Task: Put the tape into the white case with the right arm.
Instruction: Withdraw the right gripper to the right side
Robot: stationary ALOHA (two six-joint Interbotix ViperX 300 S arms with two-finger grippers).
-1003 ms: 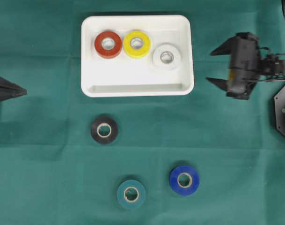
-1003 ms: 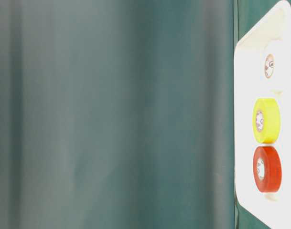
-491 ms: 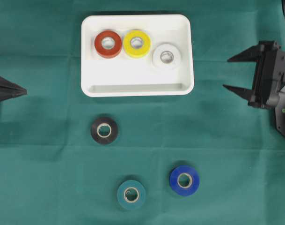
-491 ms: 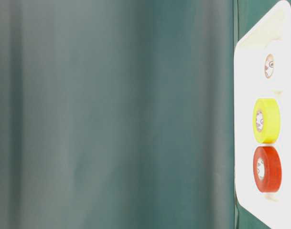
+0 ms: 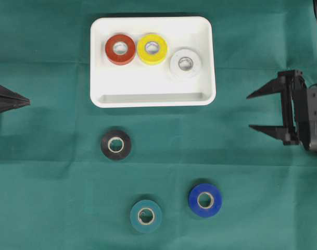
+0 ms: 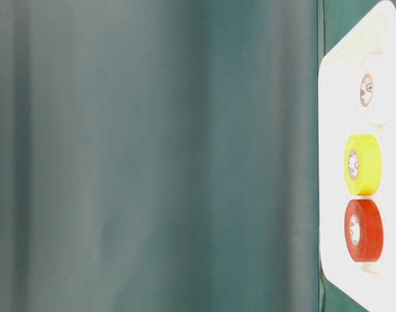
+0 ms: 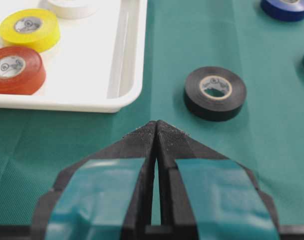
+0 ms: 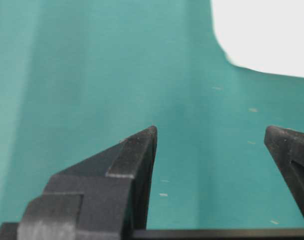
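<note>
We see the white case (image 5: 153, 61) on the green cloth (image 5: 54, 198), with a red tape roll (image 5: 120, 49), a yellow tape roll (image 5: 152, 48) and a white tape roll (image 5: 185, 63) lying flat inside along its far side; the near side of the case is bare. Three rolls lie on the cloth outside it: a black tape roll (image 5: 115, 144) just below the case, a teal tape roll (image 5: 146, 215) and a blue tape roll (image 5: 205, 199) nearer the bottom edge, all well apart from each other. Nothing lies between these rolls and the case.

Our right gripper (image 5: 256, 111) hovers at the right edge, its two pointed fingers spread wide and holding nothing, well apart from every roll. The left gripper (image 5: 24, 101) sits at the left edge with its fingers pressed together, empty.

Compared with a second ago, the right gripper has drawn away from the case toward the right edge and lower in the overhead view; the rolls and the left gripper have not moved.
</note>
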